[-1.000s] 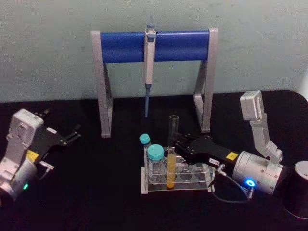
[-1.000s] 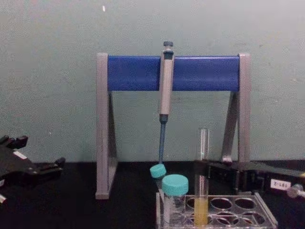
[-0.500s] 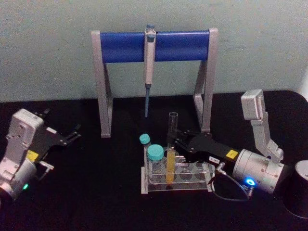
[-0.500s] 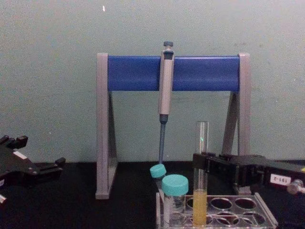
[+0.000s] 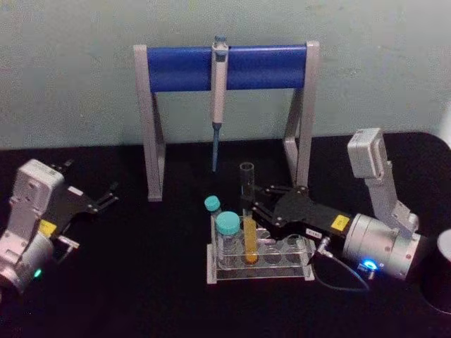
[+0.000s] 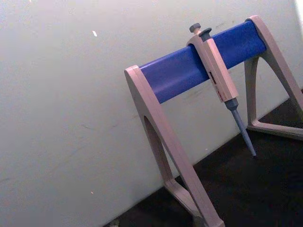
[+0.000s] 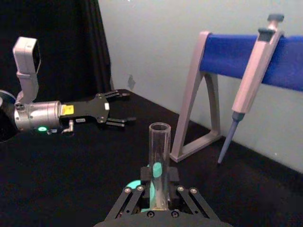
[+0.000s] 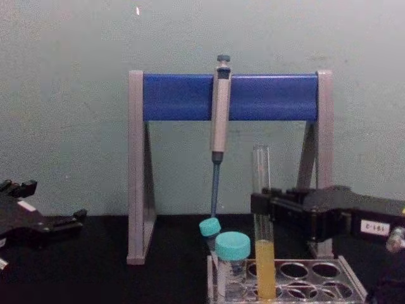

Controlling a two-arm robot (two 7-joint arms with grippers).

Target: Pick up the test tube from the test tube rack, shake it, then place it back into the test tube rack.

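Chest view gives me the tall, thin, clear glass test tube point(image 8: 262, 221) standing upright. Its long axis is vertical and its open mouth points straight up. Yellow liquid fills the lower part, and the smooth glass above is empty. Its foot sits in a front hole of the low, clear plastic test tube rack point(image 8: 352, 286), whose top plate carries rows of round holes.

My black right gripper point(image 8: 261, 206) reaches in from the right, level with the tube's middle, above the liquid. In the right wrist view its fingers point(image 7: 173, 176) press against the glass from both sides, so it is clamped on the test tube point(image 7: 158, 163).

Just left of the tube, two short vials with teal caps point(image 8: 232, 250) stand in the same rack. Behind it, a grey-blue pipette point(image 8: 219, 114) hangs tip-down from the grey-legged stand with the round blue bar point(image 8: 272, 96).

From the head view, the left gripper point(image 5: 109, 196) lies well apart at the left, over the matte black table point(image 5: 141, 282). Its fingers are spread and it holds nothing.
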